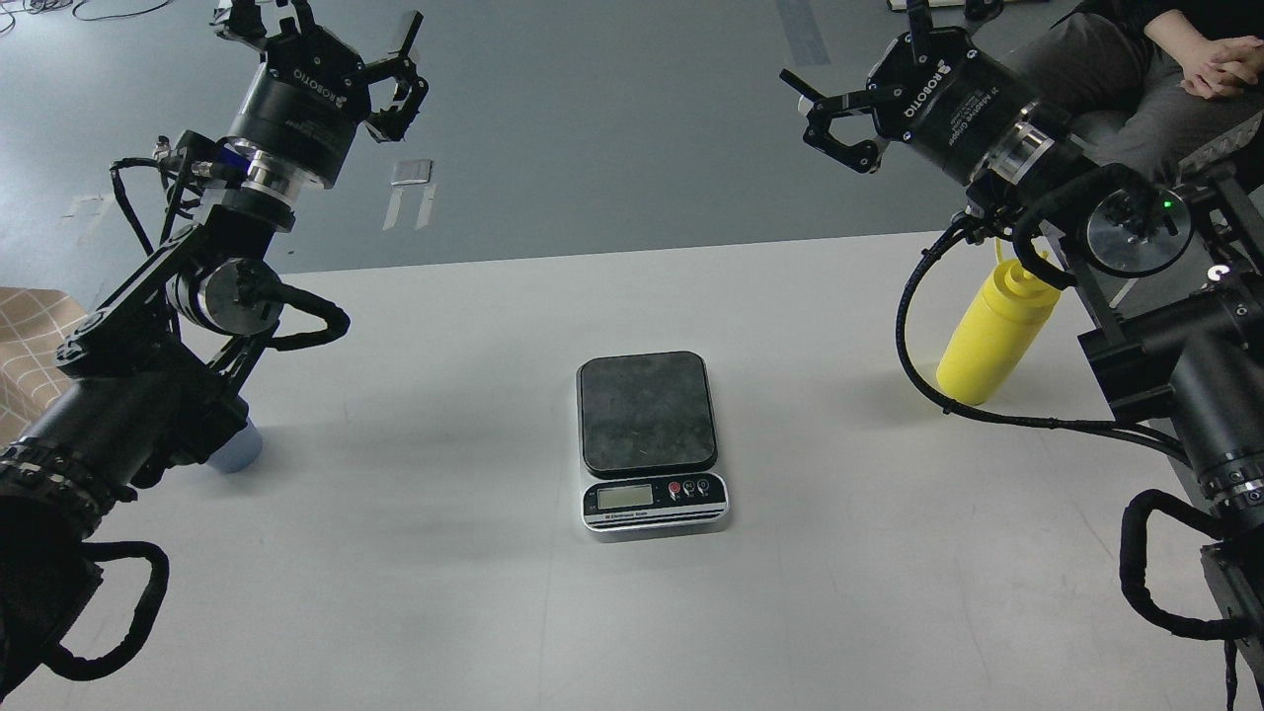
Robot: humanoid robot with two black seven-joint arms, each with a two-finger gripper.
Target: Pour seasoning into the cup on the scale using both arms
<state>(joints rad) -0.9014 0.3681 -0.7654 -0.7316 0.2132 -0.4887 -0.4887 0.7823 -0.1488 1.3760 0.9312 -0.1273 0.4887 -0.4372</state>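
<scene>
The scale (648,439) lies in the middle of the white table (444,592), its dark plate bare. The yellow seasoning bottle (992,331) stands upright at the right, its nozzle hidden behind my right arm's cable. The light blue cup (237,449) stands at the left, mostly hidden behind my left arm. My left gripper (400,64) is open and empty, raised high at the upper left, far above the cup. My right gripper (825,114) is open and empty, raised at the upper right, above and left of the bottle.
A seated person (1175,59) with clasped hands is at the top right, beyond the table. A tan patterned object (30,346) lies at the left edge. The table's far edge runs behind the scale.
</scene>
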